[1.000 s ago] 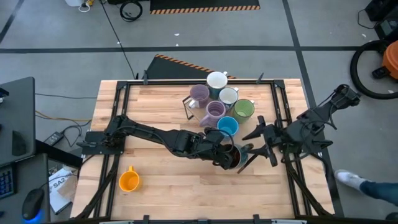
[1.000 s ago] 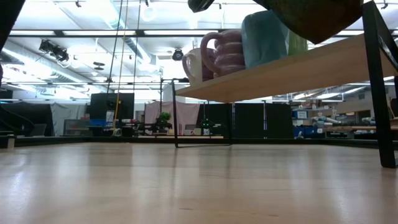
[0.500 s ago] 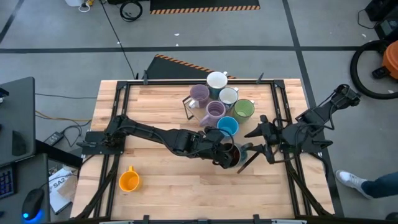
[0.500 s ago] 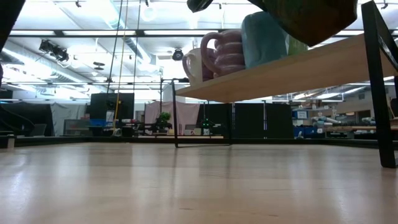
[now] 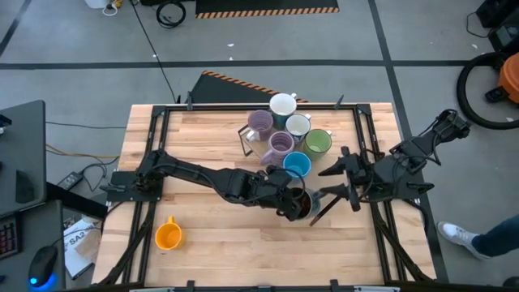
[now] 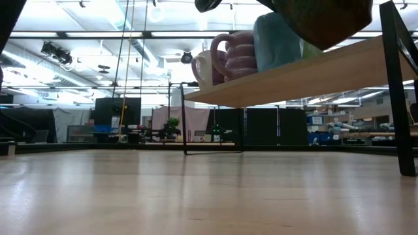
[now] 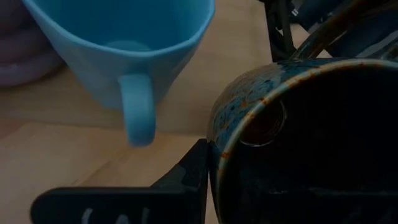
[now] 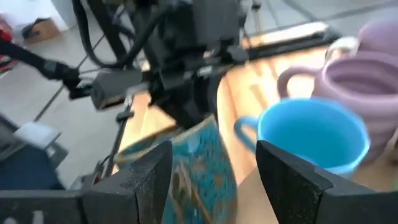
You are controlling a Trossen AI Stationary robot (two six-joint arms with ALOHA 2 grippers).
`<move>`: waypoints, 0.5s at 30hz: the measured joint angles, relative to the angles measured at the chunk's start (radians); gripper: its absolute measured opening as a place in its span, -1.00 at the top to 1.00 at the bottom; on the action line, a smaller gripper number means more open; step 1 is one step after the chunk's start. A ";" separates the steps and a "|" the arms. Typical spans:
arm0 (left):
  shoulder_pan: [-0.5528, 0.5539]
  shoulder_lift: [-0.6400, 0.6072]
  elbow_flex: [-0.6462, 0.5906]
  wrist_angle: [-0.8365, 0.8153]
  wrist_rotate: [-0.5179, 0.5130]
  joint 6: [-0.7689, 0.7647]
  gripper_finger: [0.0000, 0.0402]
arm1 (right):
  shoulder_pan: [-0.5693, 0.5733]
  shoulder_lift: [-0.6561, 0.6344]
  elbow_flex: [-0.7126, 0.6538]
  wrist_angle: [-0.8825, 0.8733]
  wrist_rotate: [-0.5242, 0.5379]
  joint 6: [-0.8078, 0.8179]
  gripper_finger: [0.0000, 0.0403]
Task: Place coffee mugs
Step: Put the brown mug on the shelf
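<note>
Your left gripper (image 5: pixel 302 203) is clamping its jaws on the dark mug (image 5: pixel 301 203) beside the blue mug (image 5: pixel 297 165); your right gripper (image 5: pixel 328 183), jaws wide, is waiting close by.

Items obscured or cropped

Dark mug (image 5: pixel 302 203): largely covered by left gripper (image 5: pixel 293 202) overhead, cropped in both wrist views. Blue mug (image 7: pixel 124 46): rim cut off in left wrist view. Person (image 5: pixel 480 240): only shoe and leg visible beside the bench (image 5: pixel 211 243).
</note>
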 joint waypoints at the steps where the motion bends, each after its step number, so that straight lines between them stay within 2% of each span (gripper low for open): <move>1: 0.001 -0.001 0.000 0.000 0.000 0.000 0.74 | -0.004 0.007 0.000 0.015 0.010 -0.020 -0.18; 6: 0.011 -0.001 0.000 -0.010 -0.001 -0.001 0.74 | -0.013 0.046 0.000 0.013 0.013 -0.062 -0.18; 15: 0.030 -0.002 0.000 -0.012 0.031 -0.016 0.74 | -0.023 0.086 0.000 -0.008 0.009 -0.031 -0.18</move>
